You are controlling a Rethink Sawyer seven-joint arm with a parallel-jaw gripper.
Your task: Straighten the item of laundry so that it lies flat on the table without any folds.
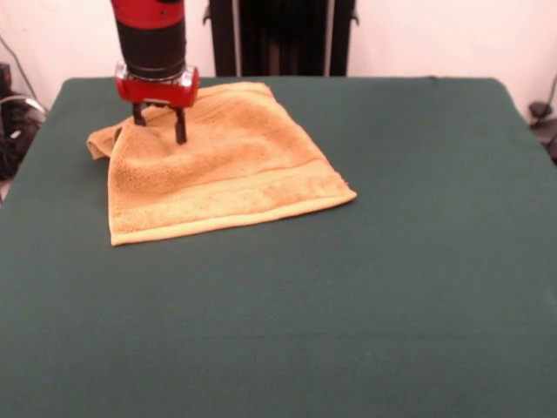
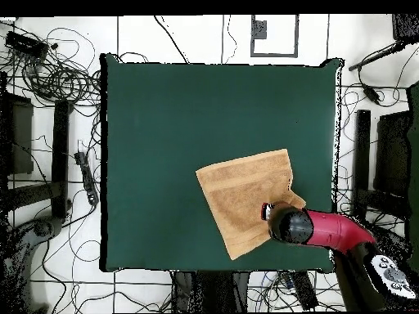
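Starting at the front view's left, your red and black gripper hangs over the far-left corner of the small yellow-orange terry-cloth towel, fingers fully parted, gripping nothing. That corner is bunched and folded. The towel lies on the dark green cloth-covered desk, far-left part.

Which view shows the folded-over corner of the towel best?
The front view: the towel bunches into a small flap at its left far corner, beside the open gripper, whose two fingers show apart there. In the overhead view the arm covers much of that corner, so the towel mostly reads as a flat tilted sheet on the table.
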